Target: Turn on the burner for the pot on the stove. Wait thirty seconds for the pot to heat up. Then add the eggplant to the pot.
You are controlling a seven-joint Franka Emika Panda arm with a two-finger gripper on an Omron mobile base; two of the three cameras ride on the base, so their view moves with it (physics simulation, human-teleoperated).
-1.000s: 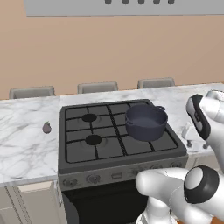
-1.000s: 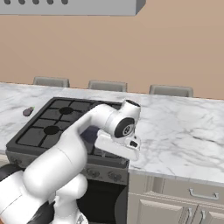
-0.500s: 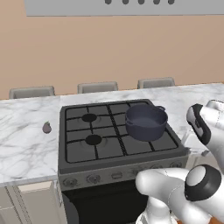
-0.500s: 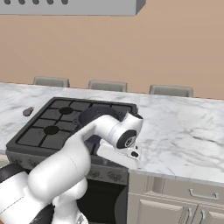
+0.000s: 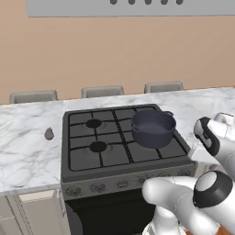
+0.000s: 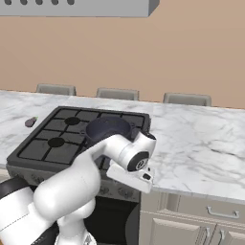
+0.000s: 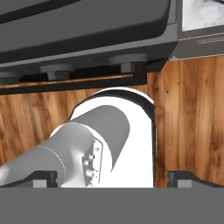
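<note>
Status: your gripper (image 6: pixel 143 178) sits low at the stove's (image 5: pixel 124 176) front right corner, pointing down at the wood floor (image 7: pixel 188 113). In the hand view the two finger tips (image 7: pixel 41 178) stand far apart at the bottom corners, so the jaws read wide and hold nothing.

The knobs (image 7: pixel 127 64) show along the front panel, above the hand. No knob is touched yet, so I judge the burner step is not done.

The pot (image 5: pixel 153 127) stands on the right front grate, upright. It looks rigid and heavy; you don't need to lift it.

The eggplant (image 5: pixel 49 134) lies on the counter (image 5: pixel 27 151) left of the stove, well apart from the pot. Expect it light, smooth and rounded, so it may roll or squirt out of a pinch. Take it across the fat middle of the body, not the stem cap, jaws square to its long axis. Its exact lie is too small to tell.
</note>
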